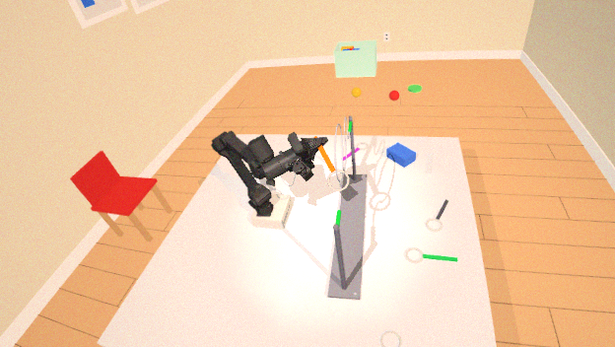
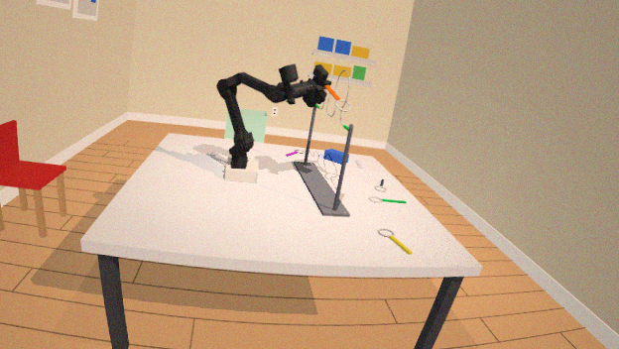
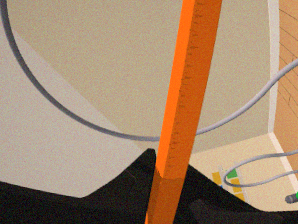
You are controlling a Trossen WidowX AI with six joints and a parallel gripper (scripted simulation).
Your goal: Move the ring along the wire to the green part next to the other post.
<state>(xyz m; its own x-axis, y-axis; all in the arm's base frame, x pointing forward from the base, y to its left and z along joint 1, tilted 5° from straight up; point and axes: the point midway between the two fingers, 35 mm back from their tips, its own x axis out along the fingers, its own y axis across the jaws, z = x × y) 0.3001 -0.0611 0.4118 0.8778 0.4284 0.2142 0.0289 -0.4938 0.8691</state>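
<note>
My gripper point(image 1: 322, 142) point(image 2: 326, 86) point(image 3: 157, 156) is shut on the orange handle point(image 1: 327, 159) point(image 2: 332, 92) point(image 3: 187, 90) near its end. The handle slants down from the fingers to the pale ring point(image 1: 338, 190) point(image 2: 342, 111), which is out of the wrist view. The ring is in the air between the near post point(image 1: 340, 256) point(image 2: 343, 169) and far post point(image 1: 353, 158) point(image 2: 310, 134), off both green parts. It seems to be around the grey wire point(image 3: 100, 131); contact cannot be told. The near green part point(image 1: 338, 218) point(image 2: 347, 128) and far green part point(image 1: 350, 126) point(image 2: 317, 106) show.
The grey base plate point(image 1: 352, 232) point(image 2: 322, 189) bears both posts. A blue block point(image 1: 401, 155) point(image 2: 336, 156) and a magenta stick point(image 1: 351, 154) point(image 2: 292, 154) lie near the far post. Rings with black point(image 1: 443, 209), green point(image 1: 440, 257) point(image 2: 394, 201) and yellow handles point(image 2: 401, 245) lie right of the plate.
</note>
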